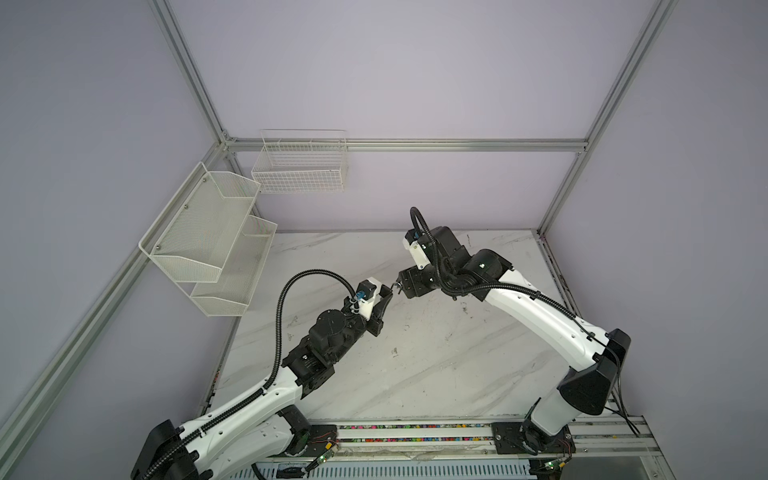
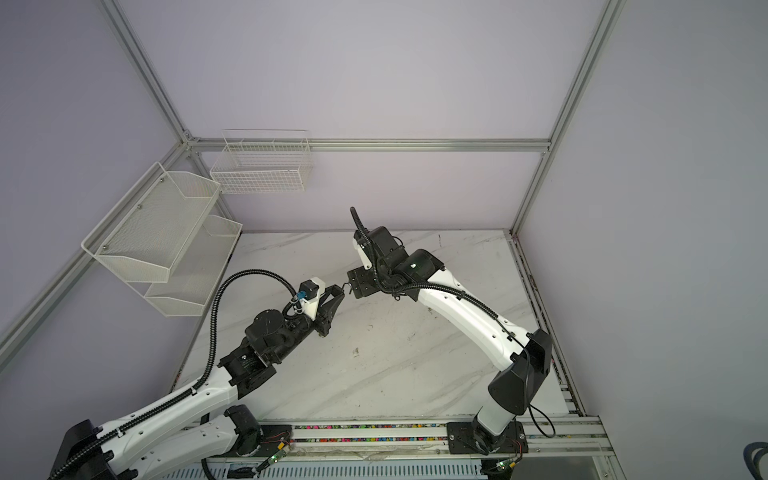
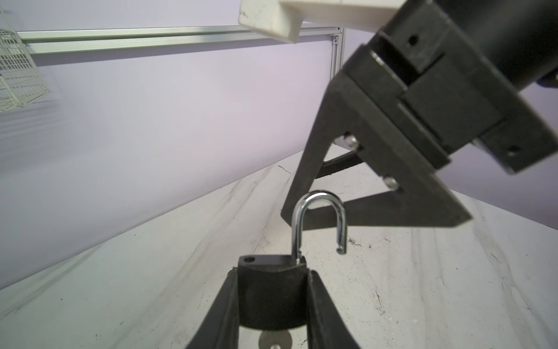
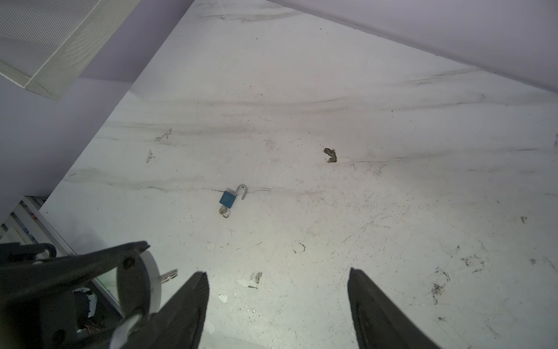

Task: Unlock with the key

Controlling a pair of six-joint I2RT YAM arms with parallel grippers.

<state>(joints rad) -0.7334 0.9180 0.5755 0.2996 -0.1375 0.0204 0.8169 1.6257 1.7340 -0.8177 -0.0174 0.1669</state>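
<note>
Padlock (image 3: 271, 290) is held clear of the table, body clamped between the fingers of the left gripper (image 3: 273, 273) — it looks dark in the left wrist view. Its shackle (image 3: 320, 195) is open: one leg is seated, the free end is out of the body and swung aside. A round key head (image 3: 274, 340) is seen under the body, and the shackle sticks out beside the left gripper in the right wrist view. In both top views the grippers are found near table centre, slightly toward 12 o'clock. The right gripper (image 4: 277, 281) is placed at 2 o'clock of the left one, jaws spread wide, nothing between them. A blue padlock (image 4: 228, 199), shackle also open, is seen flat on the marble table (image 1: 457, 374) — well apart from the fingers. Wire baskets (image 1: 216, 241) are mounted at 10 o'clock.
</note>
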